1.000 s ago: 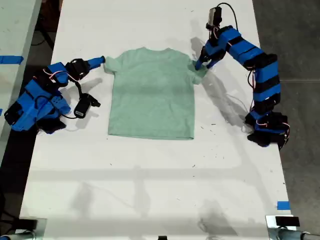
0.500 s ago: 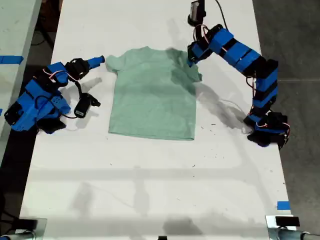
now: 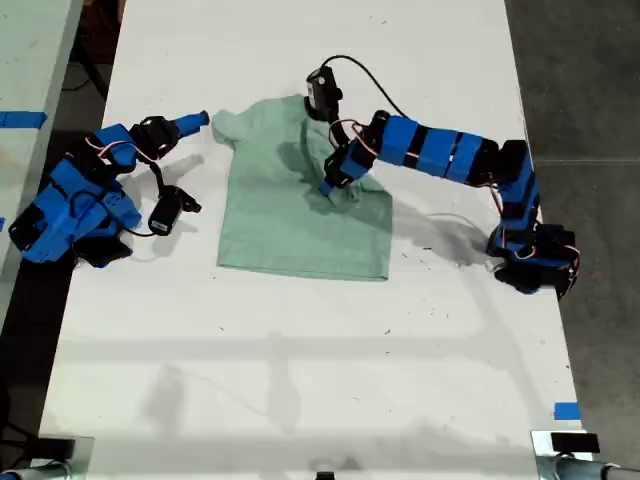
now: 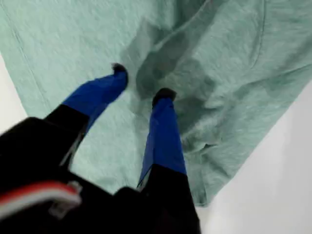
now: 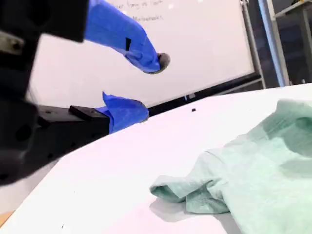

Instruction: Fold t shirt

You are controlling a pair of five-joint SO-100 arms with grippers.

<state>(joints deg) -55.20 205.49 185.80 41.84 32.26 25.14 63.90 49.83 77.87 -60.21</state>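
1. mid-surface, toward the far end in the exterior view, the t shirt (image 3: 300, 205) lies mostly flat on the white surface (image 3: 300, 360). its sleeve and shoulder on the exterior view's right are pulled in over the chest.
2. my first end effector (image 4: 141, 83) is over that bunched cloth, fingers parted, tips at or just above the fabric. a darker fold sits between them; whether it is pinched i cannot tell.
3. my second end effector (image 5: 148, 83) is released, holding nothing, just beside the sleeve (image 5: 187, 192) on the exterior view's left.
4. handling, my guess: light, limp, no stiffness; it will sag and drag the layer below. best held at hems, sleeve cuffs or shoulder seams, not mid-panel.
5. hidden: the folded sleeve's edge under the first arm; the collar, partly covered by the wrist camera (image 3: 320, 92).
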